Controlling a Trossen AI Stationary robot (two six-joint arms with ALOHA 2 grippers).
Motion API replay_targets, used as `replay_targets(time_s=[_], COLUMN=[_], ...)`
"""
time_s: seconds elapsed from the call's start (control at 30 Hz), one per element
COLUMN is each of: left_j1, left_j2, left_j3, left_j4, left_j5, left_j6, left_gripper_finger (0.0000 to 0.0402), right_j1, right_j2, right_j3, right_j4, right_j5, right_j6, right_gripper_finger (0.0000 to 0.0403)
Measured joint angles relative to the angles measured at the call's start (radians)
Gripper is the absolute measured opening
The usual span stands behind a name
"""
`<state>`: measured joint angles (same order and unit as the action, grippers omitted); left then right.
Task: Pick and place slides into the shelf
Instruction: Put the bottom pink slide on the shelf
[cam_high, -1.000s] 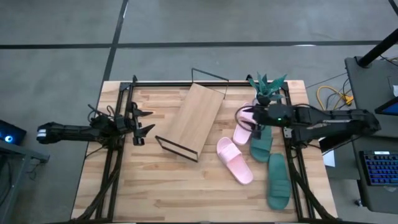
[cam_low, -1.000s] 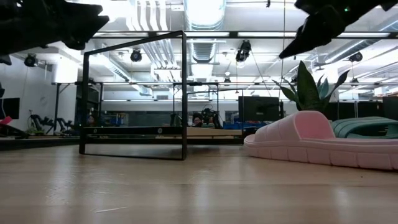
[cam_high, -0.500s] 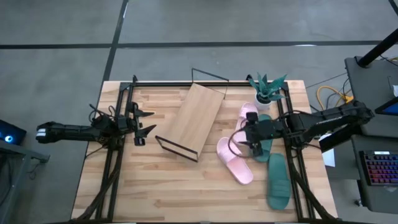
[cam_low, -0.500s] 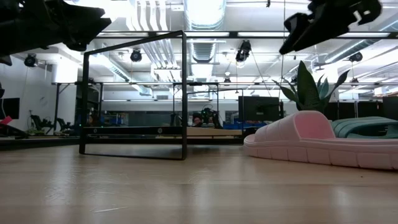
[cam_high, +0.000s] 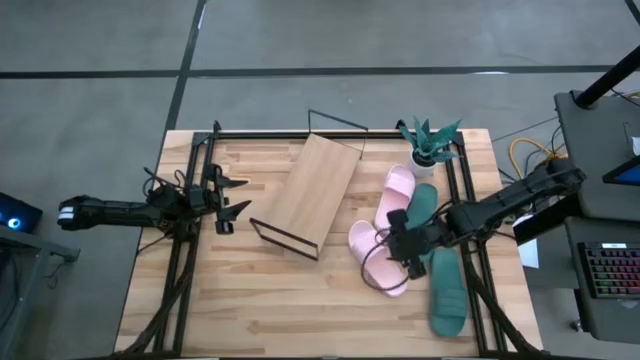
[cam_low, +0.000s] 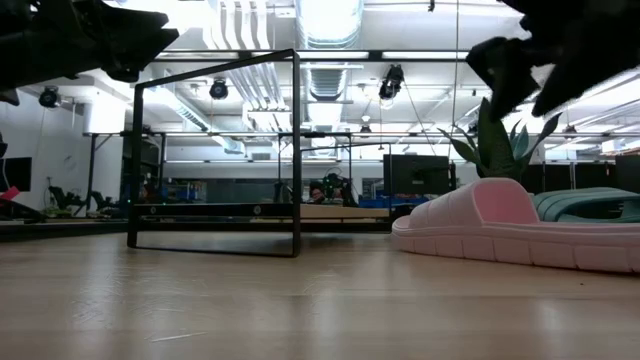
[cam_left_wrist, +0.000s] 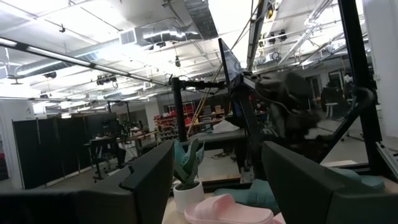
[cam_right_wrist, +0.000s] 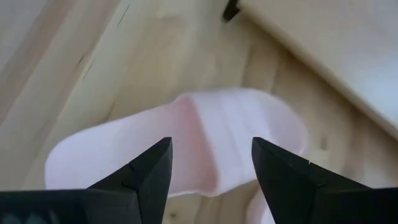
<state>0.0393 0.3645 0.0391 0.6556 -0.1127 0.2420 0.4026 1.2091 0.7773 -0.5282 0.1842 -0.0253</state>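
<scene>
Slides: I count four rubber sandals on the right half of the wooden tabletop (cam_high: 300, 300). The near pale pink slide with the wide strap (cam_high: 372, 254) lies just right of the shelf, under my right gripper (cam_high: 398, 250). In the right wrist view its fingers (cam_right_wrist: 149, 171) are spread on either side of that sandal's strap (cam_right_wrist: 217, 140); I cannot tell if they touch it. The second pale pink slide (cam_high: 397, 192) and a dark teal-green slide (cam_high: 423, 205) lie side by side below the green potted plant (cam_high: 428, 140). The other dark teal-green slide (cam_high: 446, 292) sits nearest the table's front right. The shelf, a light-wood board in a black wire frame (cam_high: 310, 192), rests tilted at table centre, holding no sandals. My left gripper (cam_high: 228, 195) waits open at the left edge.
</scene>
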Motion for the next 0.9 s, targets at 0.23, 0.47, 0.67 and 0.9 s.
replay_targets(time_s=[0.23, 0.47, 0.67, 0.9], left_j1=[0.000, 0.000, 0.000, 0.000], left_j2=[0.000, 0.000, 0.000, 0.000], left_j3=[0.000, 0.000, 0.000, 0.001], left_j4=[0.001, 0.003, 0.003, 0.003], left_j5=[-0.001, -0.001, -0.001, -0.001], left_j6=[-0.001, -0.002, -0.002, -0.002], left_gripper_finger=[0.0228, 0.0228, 0.0228, 0.0228], right_j1=[0.024, 0.027, 0.029, 0.029], right_j2=[0.134, 0.201, 0.233, 0.252], right_j3=[0.000, -0.001, -0.001, -0.001], right_j4=[0.001, 0.014, 0.016, 0.042], right_j5=[0.160, 0.188, 0.290, 0.281], right_j6=[0.043, 0.038, 0.046, 0.085], right_gripper_finger=[0.0210, 0.0210, 0.0210, 0.0210])
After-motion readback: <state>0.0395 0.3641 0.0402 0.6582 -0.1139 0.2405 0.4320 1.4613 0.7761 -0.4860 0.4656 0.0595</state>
